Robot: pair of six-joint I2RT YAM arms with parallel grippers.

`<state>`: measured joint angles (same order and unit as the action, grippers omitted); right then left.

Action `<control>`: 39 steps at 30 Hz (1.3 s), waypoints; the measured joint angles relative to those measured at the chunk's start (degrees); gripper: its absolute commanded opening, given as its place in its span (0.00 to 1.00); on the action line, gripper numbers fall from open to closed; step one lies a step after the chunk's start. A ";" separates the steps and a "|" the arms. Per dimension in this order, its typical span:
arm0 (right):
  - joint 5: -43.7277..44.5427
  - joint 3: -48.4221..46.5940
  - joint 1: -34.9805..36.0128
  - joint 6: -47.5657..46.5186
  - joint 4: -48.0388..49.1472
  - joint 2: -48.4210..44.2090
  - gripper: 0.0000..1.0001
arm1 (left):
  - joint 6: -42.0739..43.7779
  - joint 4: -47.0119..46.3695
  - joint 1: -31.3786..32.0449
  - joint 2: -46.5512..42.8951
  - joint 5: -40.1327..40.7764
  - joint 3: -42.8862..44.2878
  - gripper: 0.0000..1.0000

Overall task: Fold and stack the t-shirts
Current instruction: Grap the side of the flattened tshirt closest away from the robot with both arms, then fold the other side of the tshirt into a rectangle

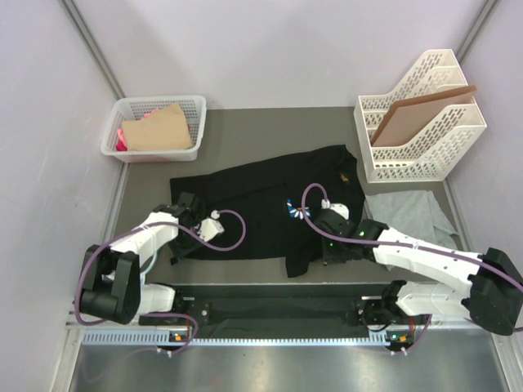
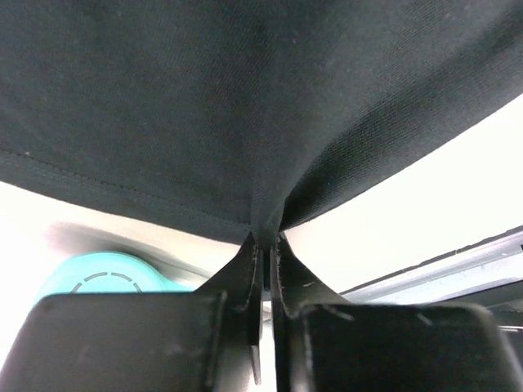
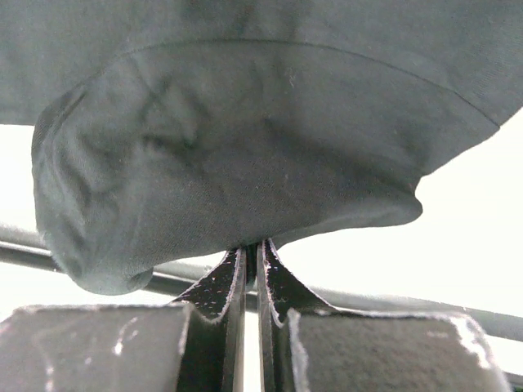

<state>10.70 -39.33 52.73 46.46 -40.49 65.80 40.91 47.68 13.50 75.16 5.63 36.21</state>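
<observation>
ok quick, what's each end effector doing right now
left end effector: closed, pinching the black t-shirt
right end effector: closed, also pinching the black t-shirt

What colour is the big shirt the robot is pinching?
The shirt is black with a small blue-and-white print, clearest in the top view.

the large black cloth t-shirt [image 1: 261, 204] spreads over the middle of the dark grey table [image 1: 274, 129], leaving a bare strip behind it, open between the white plastic mesh basket [image 1: 162, 100] at the back left and the white slotted file rack [image 1: 425, 153] at the back right. the crumpled light grey t-shirt [image 1: 406, 209] fills the right side just before the rack. looping purple cables [image 1: 239, 222] arch above the black shirt's near edge.
</observation>
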 measured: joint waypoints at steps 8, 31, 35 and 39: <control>-0.92 -0.96 0.39 0.00 -6.69 -4.74 0.00 | 1.33 2.14 0.00 -4.48 -0.76 0.87 0.03; -3.93 -13.11 15.34 11.19 -34.77 -20.70 0.00 | 7.34 14.01 -2.21 -16.52 -1.29 2.97 0.14; -4.20 -17.25 15.41 11.65 -35.82 -19.61 0.00 | 7.50 13.88 -2.49 -15.63 -1.31 3.37 0.19; -2.36 -23.85 14.71 10.34 -36.30 -15.52 0.00 | 7.61 12.52 -2.67 -12.07 -1.27 4.79 0.20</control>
<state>8.34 -63.18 67.44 56.80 -76.79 50.28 48.51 60.20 10.83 63.09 4.36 40.99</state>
